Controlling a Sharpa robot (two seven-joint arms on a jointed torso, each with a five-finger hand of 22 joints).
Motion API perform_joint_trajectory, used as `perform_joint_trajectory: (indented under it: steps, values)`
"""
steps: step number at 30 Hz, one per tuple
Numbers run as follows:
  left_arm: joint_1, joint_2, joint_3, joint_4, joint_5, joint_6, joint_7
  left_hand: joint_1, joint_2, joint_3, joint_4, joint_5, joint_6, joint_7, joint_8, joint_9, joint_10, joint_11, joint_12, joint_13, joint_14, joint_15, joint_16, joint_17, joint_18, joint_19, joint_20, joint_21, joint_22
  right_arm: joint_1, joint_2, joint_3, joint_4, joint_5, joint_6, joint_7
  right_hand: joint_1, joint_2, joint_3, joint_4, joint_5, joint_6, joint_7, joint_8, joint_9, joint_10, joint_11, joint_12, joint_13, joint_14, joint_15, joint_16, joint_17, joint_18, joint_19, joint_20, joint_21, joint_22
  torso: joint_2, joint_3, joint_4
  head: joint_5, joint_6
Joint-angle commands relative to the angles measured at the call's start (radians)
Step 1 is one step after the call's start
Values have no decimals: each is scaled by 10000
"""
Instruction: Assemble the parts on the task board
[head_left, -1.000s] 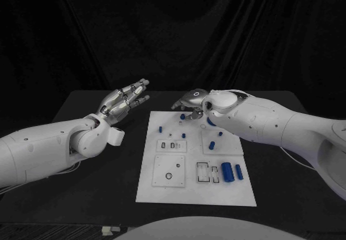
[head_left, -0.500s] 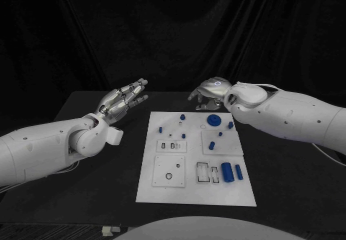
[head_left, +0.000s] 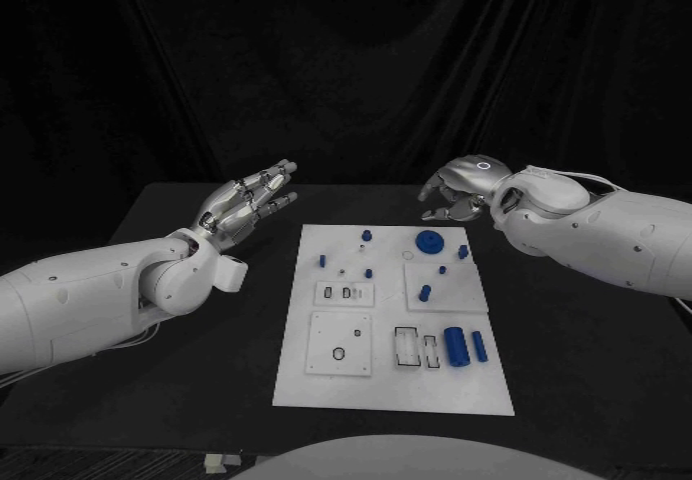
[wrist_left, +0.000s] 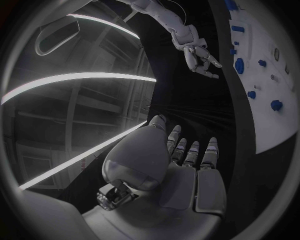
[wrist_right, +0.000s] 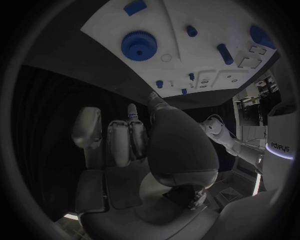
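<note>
Your white board (head_left: 392, 320) lies flat in the middle of the black counter (head_left: 173, 380), with the small blue parts spread over it: a toothed wheel (head_left: 428, 241) near the far edge, short pegs (head_left: 424, 292) around the middle, and two longer cylinders (head_left: 456, 345) toward the near right. None of them is in a hand.

Your right hand (head_left: 459, 188) hangs above the counter just beyond the board's far right corner, fingers curled downward and apart, holding nothing that you can see. Your left hand (head_left: 248, 198) is raised off the board's left side, palm flat and fingers straight, also empty.

The risk, as I judge it, lies with the wheel and the pegs near it: they sit close together, so a reach for one could knock its neighbour over or nudge the board.

You cannot tell which pegs are seated in holes and which merely lie loose. The smallest pieces by the far-left slots are too small to identify.
</note>
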Motion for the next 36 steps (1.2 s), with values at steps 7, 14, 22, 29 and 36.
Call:
perform_joint_trajectory:
  steps: [7,14,22,29,36]
  values:
    - [-30,33,9,-13,18,147,629,105,-16,74,-25,43,79,13,58,9,21,63,60,11,11,80,65,15,107,12,45,64,11,-377,-208,1,64,157,569,-941,-335,-311,226,65,280,-203,117,-47,1001,1171,82,846,2734,1100,37,801,2781,-490,1135,25,2009,2011,3,-6,13,-26,29]
    - [-39,14,9,-12,18,157,626,115,-15,85,-31,49,110,19,64,12,21,68,61,11,13,87,66,15,107,16,48,67,12,-652,-143,1,-87,-94,593,-1056,-299,-356,236,63,301,-443,153,-160,1100,1171,110,846,2734,1100,57,801,2781,-504,1162,50,2059,2065,5,0,11,-47,29]
    - [-51,9,9,-20,18,182,608,121,-17,91,-34,51,131,23,69,14,24,73,65,12,18,91,70,17,108,22,50,72,14,-746,28,1,-335,-144,755,-1110,-271,-326,261,59,345,-940,211,-345,1157,1171,165,846,2734,1100,107,801,2781,-452,1014,93,1879,1978,2,-9,12,-49,-11]
    - [-57,15,9,-41,18,200,617,128,-20,97,-39,51,167,33,77,18,28,84,72,13,21,95,71,17,108,30,54,78,16,-825,143,1,-436,-153,829,-1078,-208,-270,303,40,495,-1201,262,-361,1176,1171,213,846,2734,1100,154,801,2781,-501,1137,139,2040,2100,0,-12,11,-29,-44]
    - [-59,-25,9,-18,18,190,619,135,-22,105,-43,53,204,43,87,22,31,97,76,14,22,101,72,18,108,32,59,79,16,-899,262,1,-591,-155,1021,-1080,38,-214,388,-14,983,-1100,280,-283,1272,1171,234,846,2734,1100,181,801,2781,-505,1152,174,2060,2140,2,-10,19,-11,-66]
